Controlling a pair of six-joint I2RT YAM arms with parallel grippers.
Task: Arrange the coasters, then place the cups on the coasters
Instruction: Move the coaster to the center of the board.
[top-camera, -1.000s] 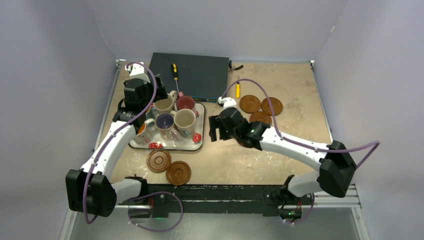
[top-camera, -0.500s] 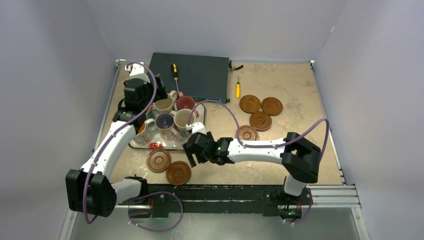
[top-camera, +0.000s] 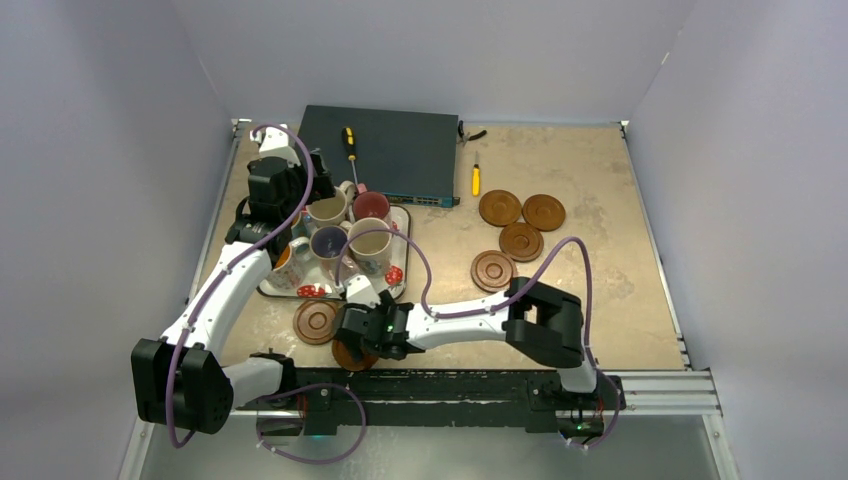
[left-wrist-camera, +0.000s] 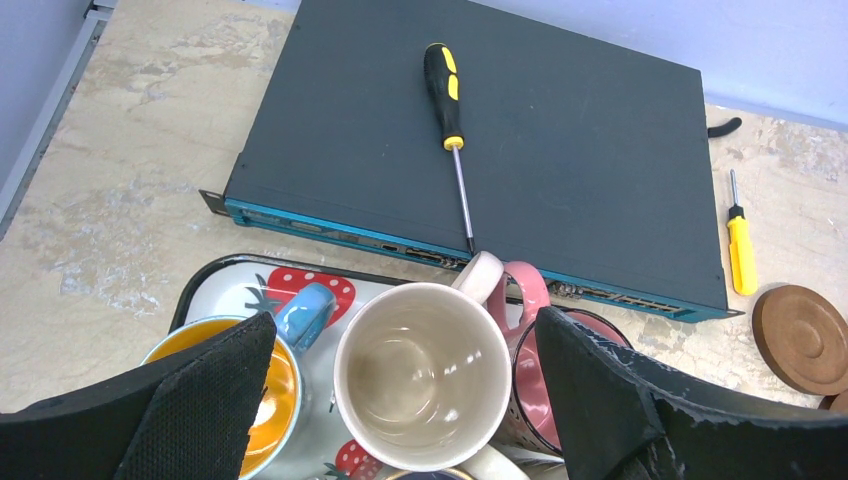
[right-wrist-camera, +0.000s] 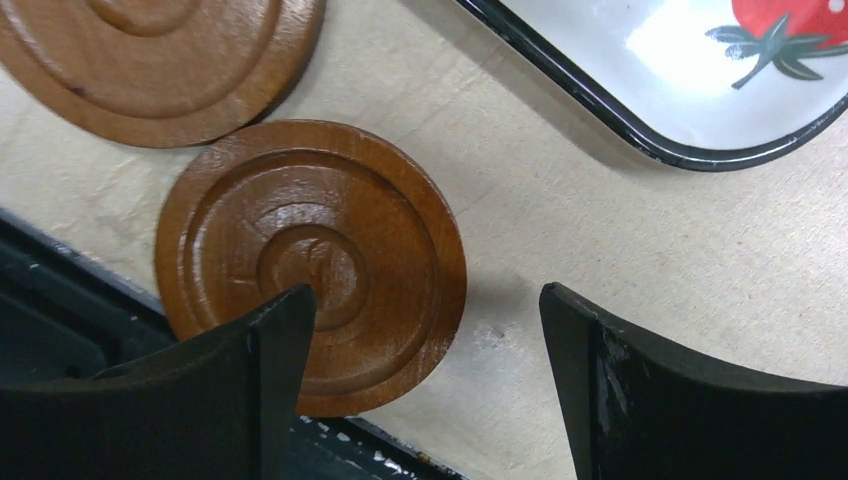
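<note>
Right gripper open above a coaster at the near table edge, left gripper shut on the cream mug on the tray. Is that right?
Not quite: the left gripper is open, its fingers standing apart from the cream mug on either side, as the left wrist view shows. The right gripper is indeed open above a coaster at the near edge of the table.

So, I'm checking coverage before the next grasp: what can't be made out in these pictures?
Top view: the near coaster is mostly covered by the right hand; contact can't be judged.
Right wrist view: the second coaster and the tray are cut off by the top edge.
Left wrist view: the blue mug and the pink mug sit partly behind the fingers of the left hand.
</note>
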